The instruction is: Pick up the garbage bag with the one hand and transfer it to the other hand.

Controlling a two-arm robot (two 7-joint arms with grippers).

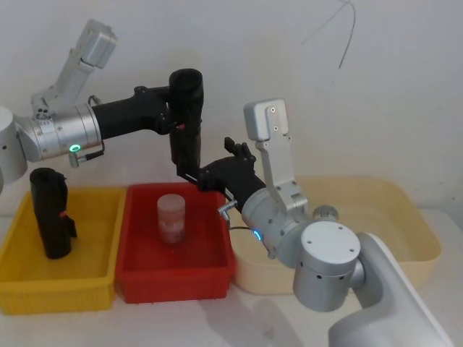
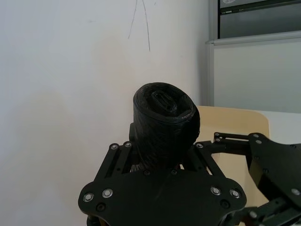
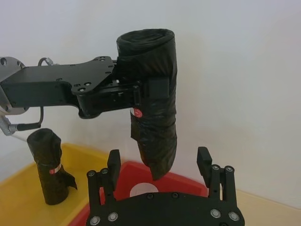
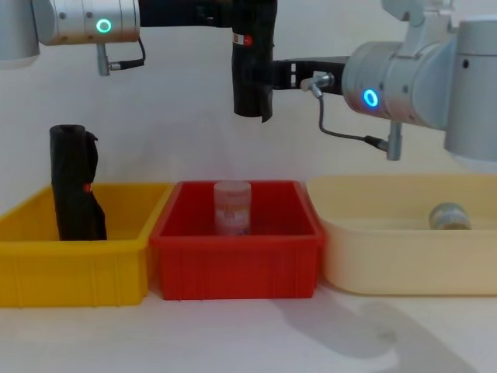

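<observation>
Left gripper [image 1: 181, 129] clamped on the garbage bag [image 1: 187, 108], which hangs upright above the red bin [image 1: 173, 283].
Head view: right gripper [image 1: 197, 176] at the bag's lower end. Left wrist view: the roll's top rises past the clamp. Right wrist view: right fingers [image 3: 203, 162] spread wide, the bag's tip between them. Chest view: open air between bag and bin.

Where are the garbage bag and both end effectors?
garbage bag [image 4: 252, 89], chest view, lower part.
left end effector [image 3: 148, 92], right wrist view, between fingertips clamping the bag.
right end effector [image 3: 159, 154], right wrist view, between open fingertips.
</observation>
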